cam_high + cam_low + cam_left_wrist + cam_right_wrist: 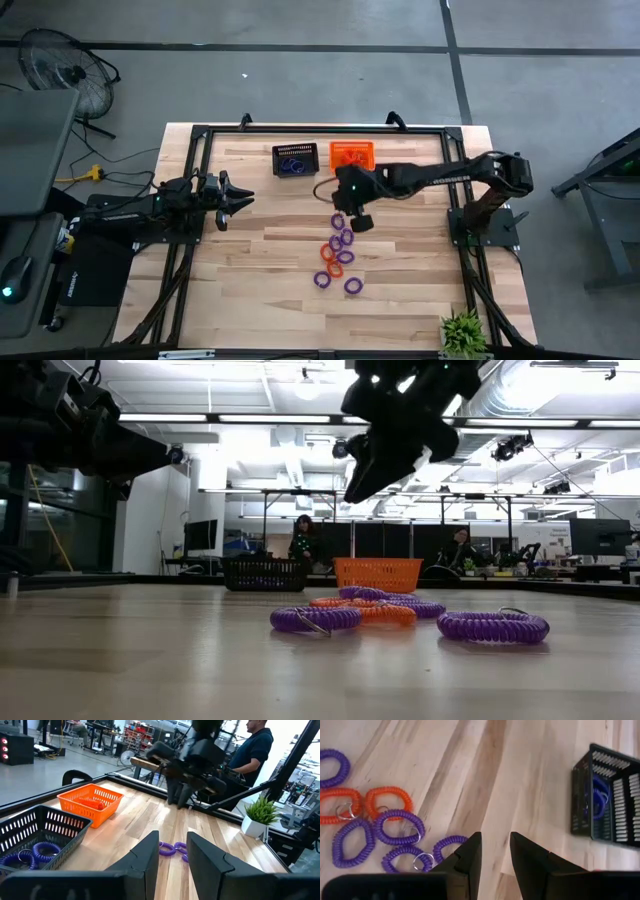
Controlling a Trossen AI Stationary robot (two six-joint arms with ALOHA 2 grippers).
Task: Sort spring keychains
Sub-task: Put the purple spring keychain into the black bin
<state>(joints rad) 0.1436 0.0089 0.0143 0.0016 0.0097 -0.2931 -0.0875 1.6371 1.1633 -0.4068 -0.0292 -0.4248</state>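
Observation:
Several purple and orange spring keychains (338,250) lie flat in a loose cluster on the wooden table, right of its middle. In the right wrist view I see purple loops (399,826) and orange loops (387,797). My right gripper (495,837) hangs above the far end of the cluster, slanting down, open, with nothing between its fingers. Seen from the low view, it (365,485) is well clear of the table. My left gripper (245,198) waits at the table's left, level and open.
A black mesh basket (295,160) holding purple loops and an orange mesh basket (351,153) holding orange loops stand side by side at the far edge. A small potted plant (463,332) sits at the near right corner. A person (255,745) stands beyond the table.

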